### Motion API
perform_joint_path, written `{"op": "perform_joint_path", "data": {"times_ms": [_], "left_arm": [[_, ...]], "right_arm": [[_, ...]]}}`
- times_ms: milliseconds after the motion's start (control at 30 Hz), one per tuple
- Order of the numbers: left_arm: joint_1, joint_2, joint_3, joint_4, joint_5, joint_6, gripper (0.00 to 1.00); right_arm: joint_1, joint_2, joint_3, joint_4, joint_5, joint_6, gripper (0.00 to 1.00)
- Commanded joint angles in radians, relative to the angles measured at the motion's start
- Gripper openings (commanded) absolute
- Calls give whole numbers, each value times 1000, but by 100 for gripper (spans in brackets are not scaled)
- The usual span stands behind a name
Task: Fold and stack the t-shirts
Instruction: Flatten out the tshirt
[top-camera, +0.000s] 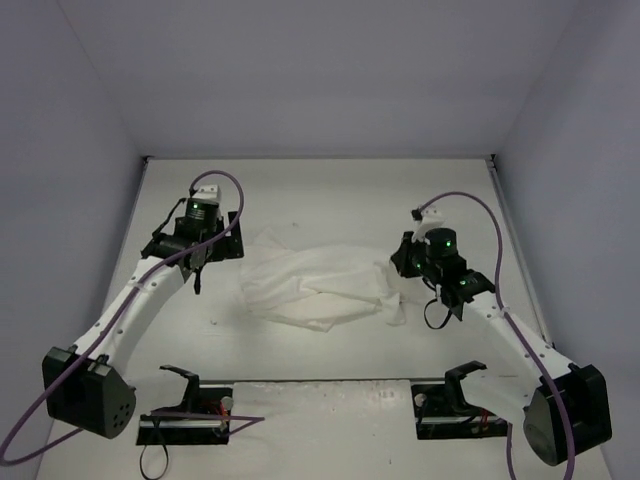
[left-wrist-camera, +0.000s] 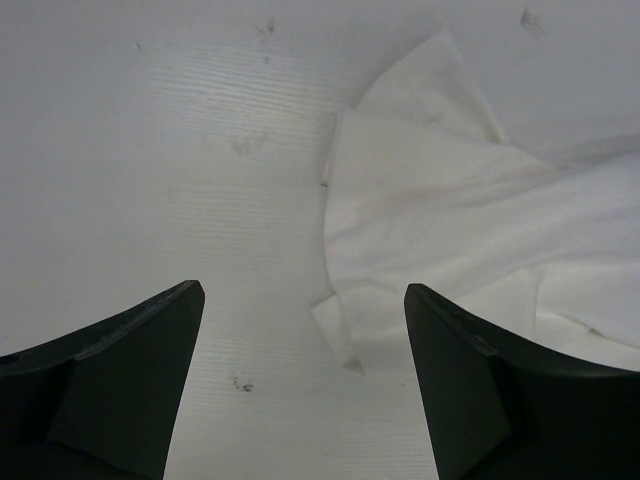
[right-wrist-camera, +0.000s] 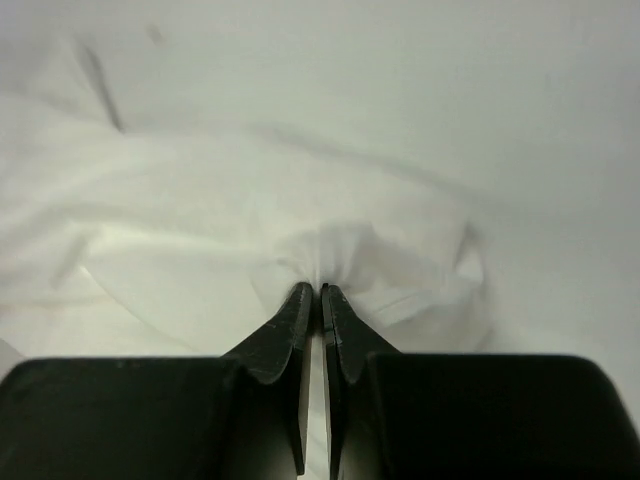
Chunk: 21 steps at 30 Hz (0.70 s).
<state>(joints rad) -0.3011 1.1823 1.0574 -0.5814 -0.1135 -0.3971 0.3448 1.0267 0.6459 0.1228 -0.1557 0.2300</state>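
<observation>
- While the right end effector (right-wrist-camera: 321, 290) is pinched tight on a bunch of fabric, the t-shirt (top-camera: 320, 285) lies crumpled on the surface (top-camera: 300, 190) between both arms.
- Wide and empty, the left end effector (left-wrist-camera: 303, 288) hangs above the shirt's edge corner, possibly a sleeve.
- Drop left onto that corner, clamp, then pull apart to spread flat.

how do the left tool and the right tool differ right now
The left tool stands wide open; the right tool is shut. The left tool holds nothing, with an edge of the white t-shirt below its gap; the right tool pinches a bunched fold of that t-shirt. Both are black and hang well above the table, at opposite sides of the t-shirt.
</observation>
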Motion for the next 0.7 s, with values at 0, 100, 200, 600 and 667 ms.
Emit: {"op": "perform_joint_path", "data": {"times_ms": [0, 100, 200, 600, 667], "left_arm": [[-70, 73, 0, 125, 44, -117, 77], [-176, 171, -16, 161, -1, -206, 73], [-230, 237, -25, 156, -34, -277, 69], [-294, 226, -170, 109, -32, -323, 66], [-294, 211, -191, 103, -41, -353, 65]], "right_arm": [[-9, -45, -18, 63, 116, 97, 0], [-10, -1, 5, 56, 152, 78, 0], [-15, 32, 45, 48, 148, 53, 0], [-27, -2, 72, 35, 94, 36, 0], [-27, -15, 58, 35, 91, 37, 0]]}}
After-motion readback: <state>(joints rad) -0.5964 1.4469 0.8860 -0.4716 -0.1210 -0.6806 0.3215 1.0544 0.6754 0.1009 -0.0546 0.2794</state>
